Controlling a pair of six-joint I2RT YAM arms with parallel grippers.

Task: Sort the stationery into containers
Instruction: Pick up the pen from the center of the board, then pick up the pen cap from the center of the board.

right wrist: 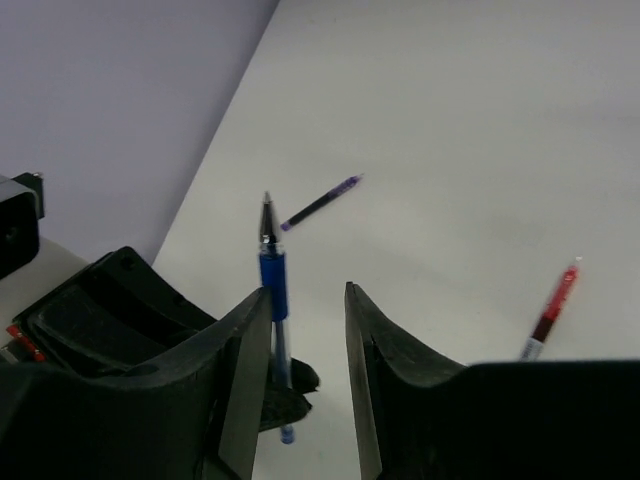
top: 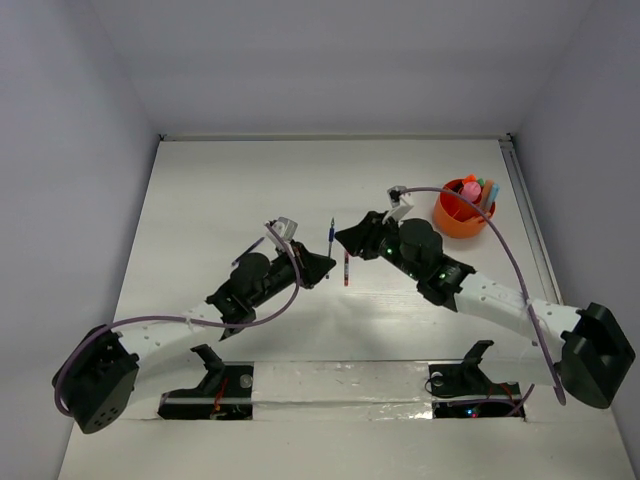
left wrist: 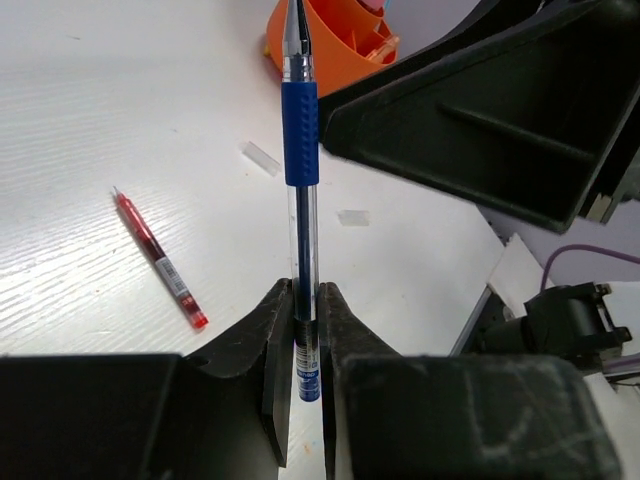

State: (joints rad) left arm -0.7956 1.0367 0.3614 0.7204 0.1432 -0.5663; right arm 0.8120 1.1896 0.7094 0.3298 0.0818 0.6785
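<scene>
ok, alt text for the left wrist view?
The black fingers of the left gripper are shut on the tail end of a blue pen with a clear barrel and blue rubber grip, its tip toward a round orange plastic cup at the top. A thin red pen lies on the white table at left; the right gripper fills the upper right.

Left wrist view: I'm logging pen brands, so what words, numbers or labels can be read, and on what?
No text is legible.
Label on the clear blue-grip ballpoint pen: too blurred to read.
White label on the thin red pen: too small to read.
</scene>
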